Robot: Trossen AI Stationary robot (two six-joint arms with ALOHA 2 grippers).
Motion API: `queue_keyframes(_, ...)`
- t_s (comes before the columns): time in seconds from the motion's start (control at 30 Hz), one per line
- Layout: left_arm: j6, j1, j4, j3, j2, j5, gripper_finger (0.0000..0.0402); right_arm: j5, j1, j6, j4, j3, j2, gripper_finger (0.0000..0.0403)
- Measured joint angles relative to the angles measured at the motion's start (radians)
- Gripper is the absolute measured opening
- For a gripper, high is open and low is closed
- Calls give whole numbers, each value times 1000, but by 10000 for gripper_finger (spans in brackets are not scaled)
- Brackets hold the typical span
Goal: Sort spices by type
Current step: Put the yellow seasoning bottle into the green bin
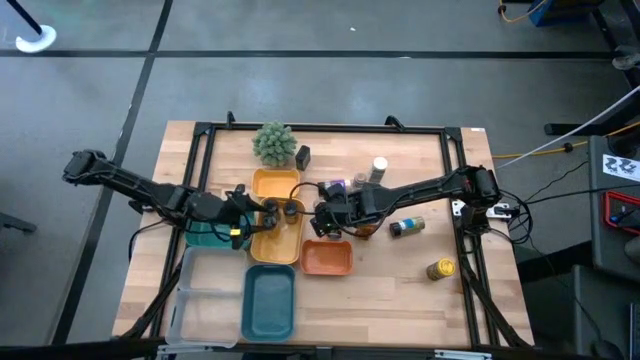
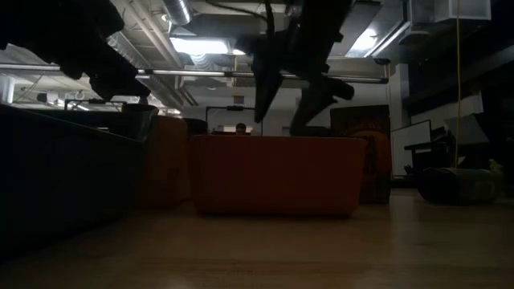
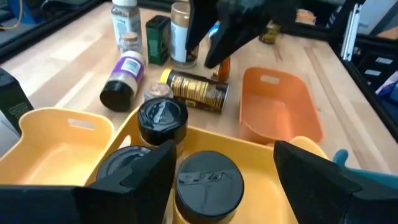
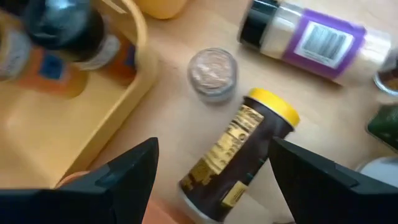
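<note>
Wooden bench point(image 1: 400, 290), viewed from above, entries run left to right.

Left arm reaches in from the left edge. Left pincer point(image 1: 243, 215) sits at the left rim of the yellow tray point(image 1: 275, 250). Fingers point(image 3: 134, 180) spread wide, holding nothing. Left wrist view: two black-capped jars point(image 3: 163, 119) stand inside the yellow tray just ahead of the fingers, a third dark cap partly hidden by one finger.

A teal tray point(image 1: 270, 302) lies near the front edge of the bench, below the yellow tray. The fuzzy green plant point(image 1: 273, 143) stands at the back, with a small black box point(image 1: 303, 156) just beside it.

Orange tray point(image 1: 326, 257) lies directly right of the yellow tray, touching or nearly so; cannot tell which.

Right arm reaches in from the right edge across the middle of the bench. Right pincer point(image 1: 325, 218) hangs above the gap between yellow tray and spice cluster. Fingers point(image 4: 118, 171) wide apart, nothing between them. Right wrist view: directly beneath lie a dark bottle with yellow cap point(image 4: 239, 155) on its side, a small clear-topped jar point(image 4: 212, 71) upright, and a purple-labelled bottle point(image 4: 305, 38) on its side.

Further right on the bench: a white-capped jar point(image 1: 379, 168) upright at the back, a bottle lying down point(image 1: 406, 227) near the right arm, and a yellow-capped jar point(image 1: 440, 268) alone, well apart toward the front right.
</note>
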Motion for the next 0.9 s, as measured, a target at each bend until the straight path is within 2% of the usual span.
queue_keyframes(0.47, 11, 0, -3, 0, -13, 0, 260, 8, -3, 50, 107, -105, 0, 303)
queue_keyframes(0.9, 8, 0, -8, 1, -13, 0, 260, 0, -3, 76, 108, -109, 60, 303)
